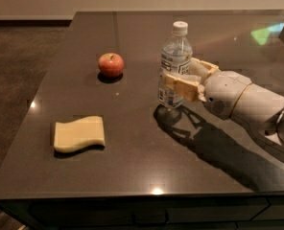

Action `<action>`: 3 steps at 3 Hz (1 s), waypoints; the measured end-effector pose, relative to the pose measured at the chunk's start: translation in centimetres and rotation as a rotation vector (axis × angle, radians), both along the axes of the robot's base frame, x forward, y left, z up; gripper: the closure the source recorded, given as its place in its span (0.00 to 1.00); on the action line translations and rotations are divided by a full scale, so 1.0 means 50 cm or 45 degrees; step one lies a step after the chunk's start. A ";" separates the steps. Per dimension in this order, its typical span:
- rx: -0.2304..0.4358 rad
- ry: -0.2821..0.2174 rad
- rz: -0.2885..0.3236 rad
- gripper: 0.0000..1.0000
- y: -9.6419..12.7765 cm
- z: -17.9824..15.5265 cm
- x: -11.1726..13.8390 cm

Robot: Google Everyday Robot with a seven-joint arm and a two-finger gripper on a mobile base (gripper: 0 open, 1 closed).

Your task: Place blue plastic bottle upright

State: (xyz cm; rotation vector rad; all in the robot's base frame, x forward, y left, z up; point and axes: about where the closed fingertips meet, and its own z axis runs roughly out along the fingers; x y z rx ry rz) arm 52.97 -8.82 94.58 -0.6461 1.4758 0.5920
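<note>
The blue plastic bottle (pixel 174 61) is clear with a white cap and a white-and-navy label. It is held upright just above the dark table (pixel 132 166), near the middle, its base close to its own shadow. My gripper (pixel 187 78) reaches in from the right and is shut on the bottle's lower half. One tan finger (pixel 180 86) crosses in front of the bottle and the other (pixel 203 67) lies behind it. The white arm (pixel 247 99) extends off to the right.
A red apple (pixel 111 64) sits left of the bottle, further back. A yellow sponge (pixel 79 134) lies at the front left. The table's left edge drops to a brown floor, its front edge to dark drawers.
</note>
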 end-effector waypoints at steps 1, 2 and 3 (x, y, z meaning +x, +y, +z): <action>-0.009 -0.035 -0.018 1.00 0.006 -0.018 0.003; 0.002 -0.062 -0.044 0.82 0.007 -0.030 0.005; 0.013 -0.079 -0.069 0.58 0.003 -0.033 0.004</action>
